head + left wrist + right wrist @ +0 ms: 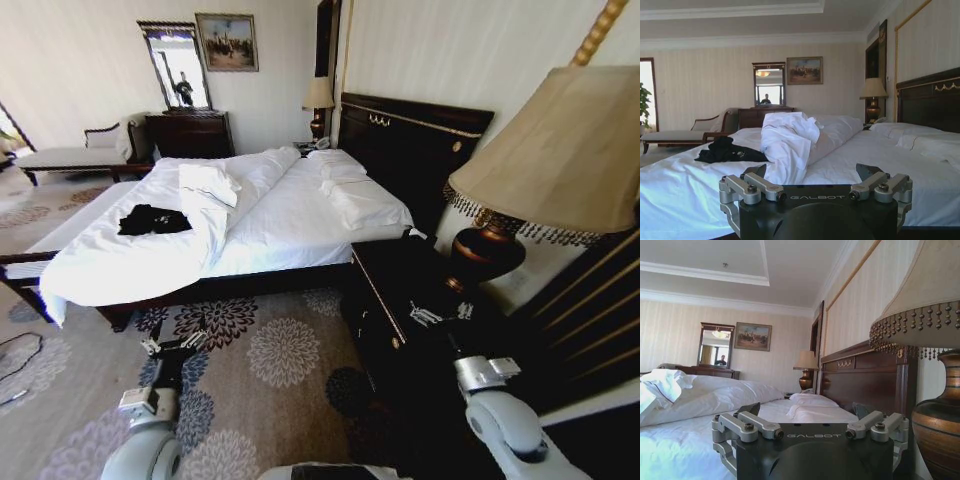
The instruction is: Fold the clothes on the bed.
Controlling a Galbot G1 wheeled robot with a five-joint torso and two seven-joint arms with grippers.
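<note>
The black T-shirt (154, 220) lies crumpled in a loose heap on the bed (290, 215), on the white duvet (130, 255) near the foot-end corner on the side away from the nightstand. Beside it the duvet is thrown back into a thick rumpled ridge (790, 145) that runs across the mattress from side to side, short of the pillows (345, 185) at the dark headboard (415, 135) with its gold trim.

A dark nightstand (405, 300) stands beside the head of the bed, carrying a bronze-based lamp (545, 165) with a beaded fringed shade. The floor is a grey carpet (270, 365) with large flower medallions. Against the far wall stand a dark dresser (190, 133) with a mirror (178, 65), a framed painting (227, 42), a second lamp (318, 100) and a pale chaise longue (75, 152).

Both arms are held low and forward, short of the bed. The left gripper (175, 343) hovers over the carpet just off the bed's near side rail, its fingers (760, 172) spread apart and holding nothing, aimed across the mattress at the T-shirt. The right gripper (440, 314) hangs over the nightstand top, close to the lamp base, fingers (751, 409) likewise spread and empty.
</note>
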